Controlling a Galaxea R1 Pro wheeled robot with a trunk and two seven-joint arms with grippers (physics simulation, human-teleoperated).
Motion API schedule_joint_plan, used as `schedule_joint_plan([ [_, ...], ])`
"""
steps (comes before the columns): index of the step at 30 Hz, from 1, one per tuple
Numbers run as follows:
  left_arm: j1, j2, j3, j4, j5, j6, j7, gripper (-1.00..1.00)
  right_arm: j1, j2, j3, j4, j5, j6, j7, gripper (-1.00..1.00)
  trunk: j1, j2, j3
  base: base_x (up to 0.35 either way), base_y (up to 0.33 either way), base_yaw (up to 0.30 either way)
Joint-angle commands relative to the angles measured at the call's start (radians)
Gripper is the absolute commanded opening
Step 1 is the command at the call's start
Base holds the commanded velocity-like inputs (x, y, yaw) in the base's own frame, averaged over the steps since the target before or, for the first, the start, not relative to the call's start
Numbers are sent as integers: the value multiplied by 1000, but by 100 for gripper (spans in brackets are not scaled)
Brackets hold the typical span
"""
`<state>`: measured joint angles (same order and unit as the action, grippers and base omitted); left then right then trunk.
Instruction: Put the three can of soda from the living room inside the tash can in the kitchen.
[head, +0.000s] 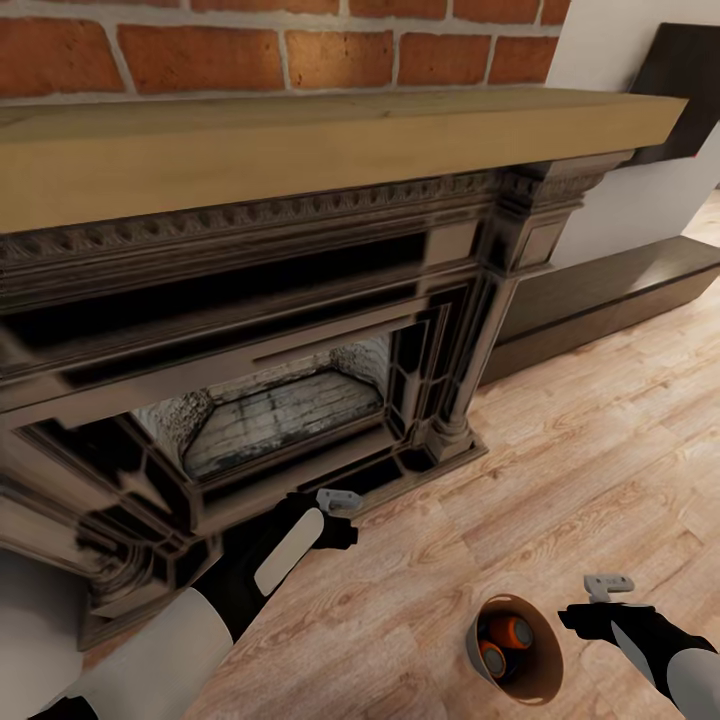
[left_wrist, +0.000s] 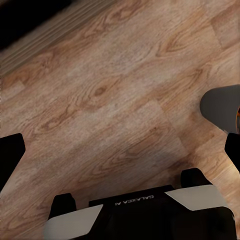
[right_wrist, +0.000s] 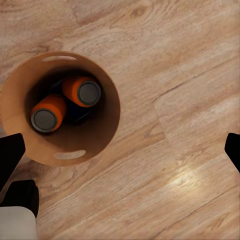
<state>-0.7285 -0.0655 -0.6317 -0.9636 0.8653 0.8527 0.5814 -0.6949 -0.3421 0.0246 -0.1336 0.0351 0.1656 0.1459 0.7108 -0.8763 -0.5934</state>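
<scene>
Left hand (head: 338, 500) spread and empty near the fireplace (head: 300, 330), bin (head: 525, 650) on the floor right of it holding two orange cans (right_wrist: 65, 102), right hand (head: 608, 590) spread beside; clumsy rim grab could tip cans out.

Dark carved wooden fireplace (head: 300, 330) sitting under red brick chimney (head: 270, 45); light wood plank floor (head: 600, 420) spreading toward 4 o'clock.

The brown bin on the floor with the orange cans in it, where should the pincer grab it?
Grip the brown bin by its rim at a slot handle, coming from above: it stands upright and open-topped, so one finger can drop inside, clear of the two orange cans, and the other outside.
</scene>
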Motion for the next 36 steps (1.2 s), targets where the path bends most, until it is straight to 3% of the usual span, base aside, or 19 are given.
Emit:
schedule_joint_plan([
  [1,0,0,0,3,0,-1,0,100,0,0,0,0,0,0,0,100,-4,7,3,0,0,0],
  [36,-2,-5,0,42,0,-6,0,100,0,24,0,-9,0,0,2,100,-138,252,118,0,0,6],
])
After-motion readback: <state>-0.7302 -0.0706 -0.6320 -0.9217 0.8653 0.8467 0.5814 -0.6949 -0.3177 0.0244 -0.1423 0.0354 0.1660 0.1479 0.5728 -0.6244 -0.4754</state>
